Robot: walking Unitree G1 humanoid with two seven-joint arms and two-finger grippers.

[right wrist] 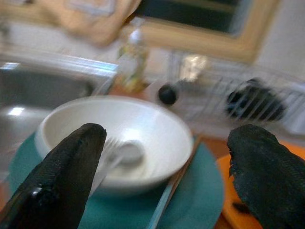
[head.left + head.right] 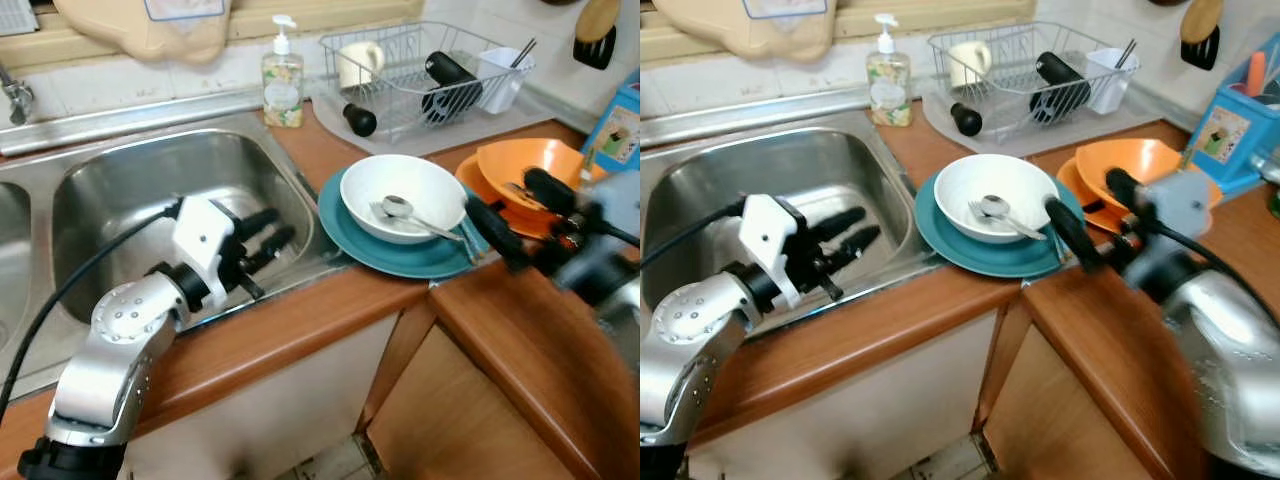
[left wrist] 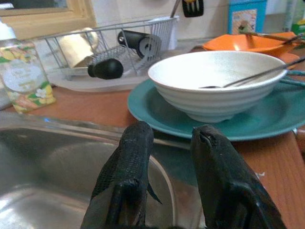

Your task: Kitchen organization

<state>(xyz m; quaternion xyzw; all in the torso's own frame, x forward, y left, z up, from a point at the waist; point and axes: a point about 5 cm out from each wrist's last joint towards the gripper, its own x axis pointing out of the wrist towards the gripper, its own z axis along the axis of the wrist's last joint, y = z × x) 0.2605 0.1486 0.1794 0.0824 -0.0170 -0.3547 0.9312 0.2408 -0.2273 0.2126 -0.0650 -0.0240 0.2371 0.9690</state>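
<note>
White bowl (image 2: 403, 197) sits on teal plate (image 2: 345, 236), on counter just right of sink (image 2: 150, 190); spoon (image 2: 398, 207) and fork inside bowl, handles pointing toward my right side. My right gripper (image 2: 520, 215) nearer: fingers wide apart, just right of bowl, aimed at it. My left gripper (image 2: 263, 238) over sink, left of bowl, fingers slightly apart, empty. Judgement: right arm better placed to reach bowl.

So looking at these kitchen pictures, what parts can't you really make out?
- Right gripper: motion-blurred in the left eye view.
- Blue box: cut off by the frame edge; its label is too small to read.
- Dish rack: its contents are smeared in the right wrist view.
- Orange bowl: the gripper partly hides what lies inside.
</note>
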